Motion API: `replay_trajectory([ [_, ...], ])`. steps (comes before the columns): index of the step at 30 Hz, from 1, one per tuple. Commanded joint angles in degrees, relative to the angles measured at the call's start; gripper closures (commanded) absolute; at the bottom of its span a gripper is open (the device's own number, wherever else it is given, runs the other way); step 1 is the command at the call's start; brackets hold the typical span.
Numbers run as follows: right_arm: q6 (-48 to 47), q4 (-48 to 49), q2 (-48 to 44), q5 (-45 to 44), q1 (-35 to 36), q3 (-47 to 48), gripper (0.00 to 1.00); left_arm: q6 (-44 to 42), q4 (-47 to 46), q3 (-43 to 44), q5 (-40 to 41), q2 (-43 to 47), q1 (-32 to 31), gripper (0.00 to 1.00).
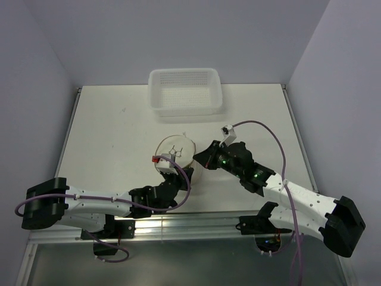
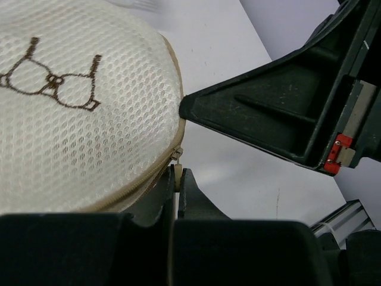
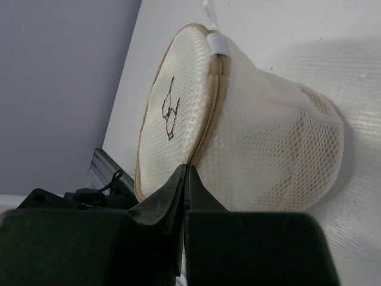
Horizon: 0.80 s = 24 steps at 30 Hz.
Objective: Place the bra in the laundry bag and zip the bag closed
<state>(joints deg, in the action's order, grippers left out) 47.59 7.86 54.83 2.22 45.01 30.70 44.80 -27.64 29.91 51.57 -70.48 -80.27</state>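
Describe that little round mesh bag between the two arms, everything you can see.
The laundry bag is a small drum of white honeycomb mesh with a beige zipper band round its flat lid, which bears a brown bra drawing. It rests on the table, lid roughly upward. The left end effector pinches its zipper pull; the right end effector pinches the rim. Its contents cannot be seen.

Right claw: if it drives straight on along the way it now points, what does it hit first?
The laundry bag. The right claw is shut with its tips right at the bag's zipper seam, seemingly pinching it, so any advance would push into the mesh at once.
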Motion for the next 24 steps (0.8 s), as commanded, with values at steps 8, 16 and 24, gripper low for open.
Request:
replay_trajectory([
  [8, -2.85, 4.54, 2.21, -1.43, -5.18, 1.64, 1.00, 5.91, 5.30, -3.19, 1.25, 7.71, 0.11, 1.00],
  [16, -9.09, 5.32, 6.78, 5.16, -13.19, 6.56, 1.00, 15.49, 22.35, -7.32, 6.43, 20.36, -0.76, 1.00],
  [24, -13.93, 6.03, 16.97, 12.80, -16.27, 16.49, 1.00, 17.25, 31.85, -8.03, 12.39, 30.05, -2.78, 1.00],
])
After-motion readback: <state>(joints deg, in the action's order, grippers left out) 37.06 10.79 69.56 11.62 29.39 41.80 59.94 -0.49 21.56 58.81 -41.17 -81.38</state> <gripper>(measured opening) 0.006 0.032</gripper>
